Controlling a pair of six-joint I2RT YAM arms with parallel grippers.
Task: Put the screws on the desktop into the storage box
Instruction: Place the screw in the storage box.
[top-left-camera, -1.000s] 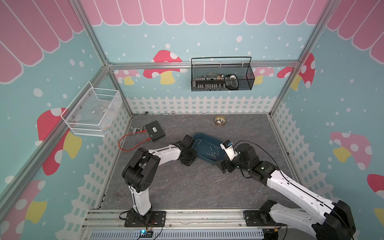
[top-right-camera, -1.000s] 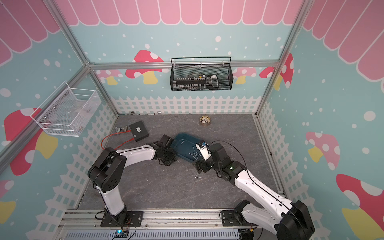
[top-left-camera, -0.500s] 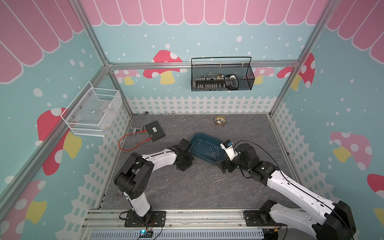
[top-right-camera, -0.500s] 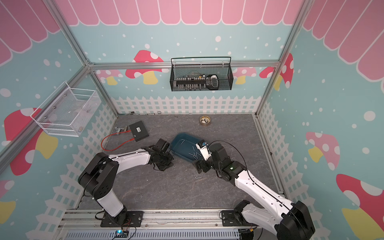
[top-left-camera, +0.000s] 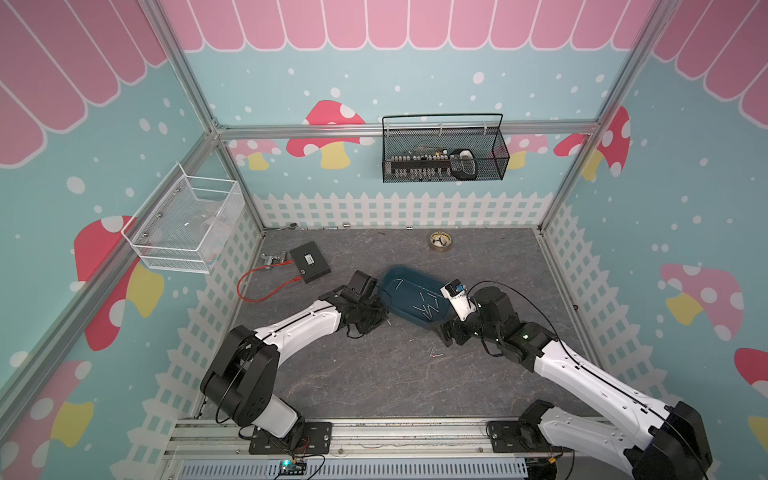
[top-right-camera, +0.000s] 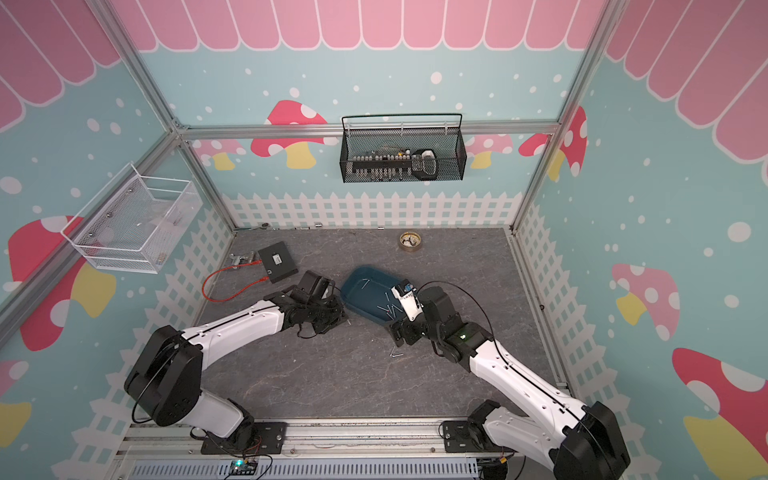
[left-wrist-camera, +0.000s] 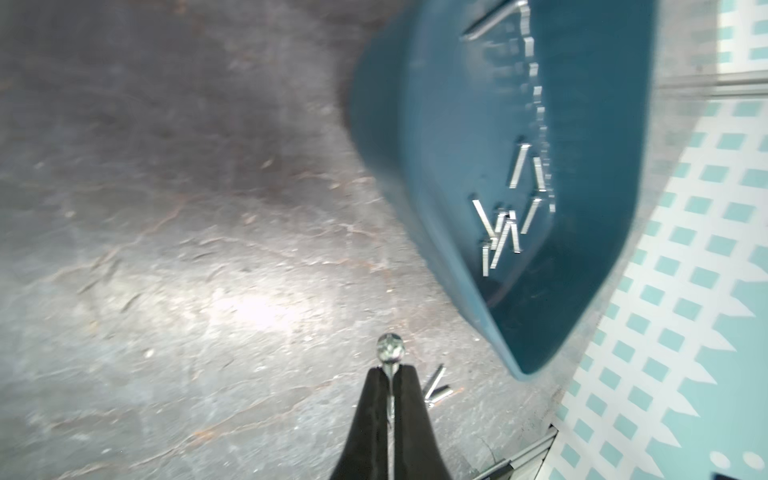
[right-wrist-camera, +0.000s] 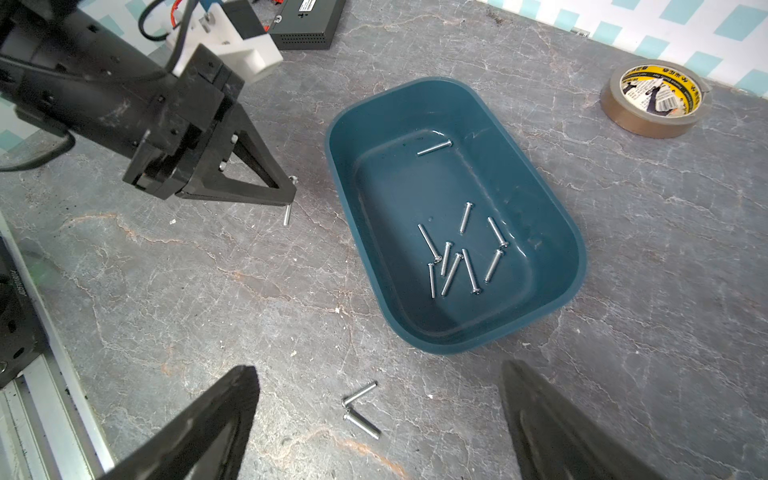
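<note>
The left hand (left-wrist-camera: 390, 374) is clenched on one screw (left-wrist-camera: 390, 353): the shaft is pinched between its black fingertips and the round head pokes out just past them. The screw's other end hangs well clear of the dark veined counter (right-wrist-camera: 187, 291). The right hand (right-wrist-camera: 377, 368) is released, its two fingers spread wide over the counter. Just ahead of the gap between those fingers lie two loose screws (right-wrist-camera: 360, 392), flat on the counter, their near ends almost meeting in a narrow V. Farther ahead of the right hand, and near the left hand's tips without touching them, sits the storage box (right-wrist-camera: 399, 187), a dark teal tub. Inside it a cluster of screws (right-wrist-camera: 453, 270) lies criss-crossed toward the end nearer the right hand, and a single screw (right-wrist-camera: 434, 147) rests alone at the far end. Beyond the box from the right hand, a roll of brown tape (right-wrist-camera: 648, 124) lies flat. Past the left hand's wrist sits a black flat box (top-left-camera: 309, 264) with a white label, a red cable (top-left-camera: 266, 291) curling from it. Farthest off, a black wire mesh basket (top-left-camera: 444, 153) hangs on the back wall and a white wire basket (top-left-camera: 183, 224) on the side wall.
</note>
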